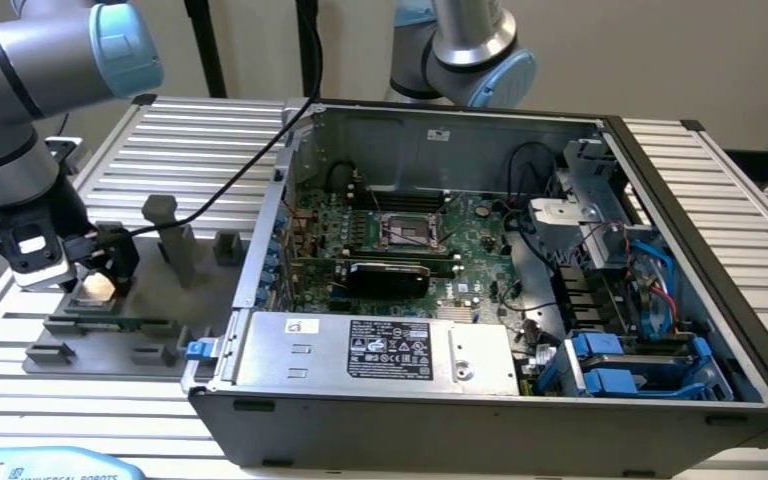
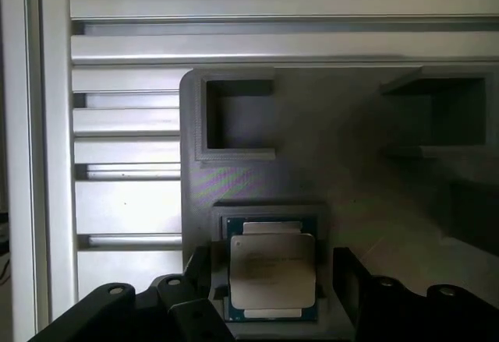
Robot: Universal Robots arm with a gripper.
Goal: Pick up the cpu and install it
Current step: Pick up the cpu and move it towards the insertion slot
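Exterior view is lit softly and evenly, computer case (image 1: 438, 140) interior is shadowed; wrist view is dimmer, grey tray (image 2: 351, 163) is shaded, table slats (image 2: 125, 46) are washed by glare.

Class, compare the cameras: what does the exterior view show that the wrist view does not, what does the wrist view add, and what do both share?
Exterior view adds: the open computer case with its motherboard inside. Wrist view adds: the cpu close up, its green border and faint print. Shared: the cpu seated in the grey tray, the open end effector astride it, the slatted table.
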